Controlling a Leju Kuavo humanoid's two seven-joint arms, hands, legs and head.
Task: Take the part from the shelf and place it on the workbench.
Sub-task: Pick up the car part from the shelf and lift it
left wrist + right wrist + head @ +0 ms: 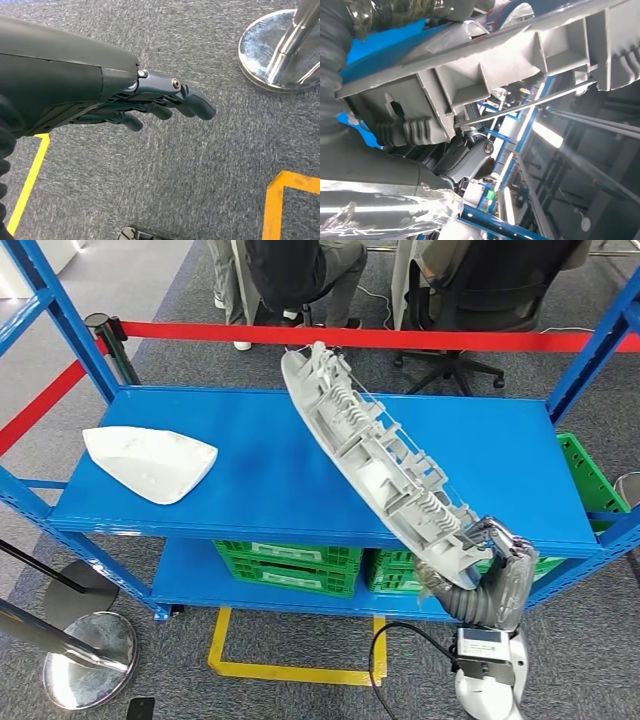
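Observation:
A long grey ribbed plastic part (377, 450) slants across the blue shelf (256, 475), its far end raised above the shelf's back edge. My right hand (498, 565) grips the part's near end at the shelf's front right corner. Up close in the right wrist view, the part's grey ribbed underside (490, 65) lies against my fingers (471, 155). A second part, a white curved shell (151, 463), lies flat on the left of the shelf. My left hand (166, 97) hangs over grey carpet with its fingers stretched out and holds nothing.
Green crates (290, 565) sit on the lower shelf, with another (589, 475) at the right. A red barrier tape (340, 336) runs behind the shelf, where people sit on office chairs. Chrome stanchion bases (90, 660) stand on the floor at the left. Blue uprights (64, 315) frame the shelf.

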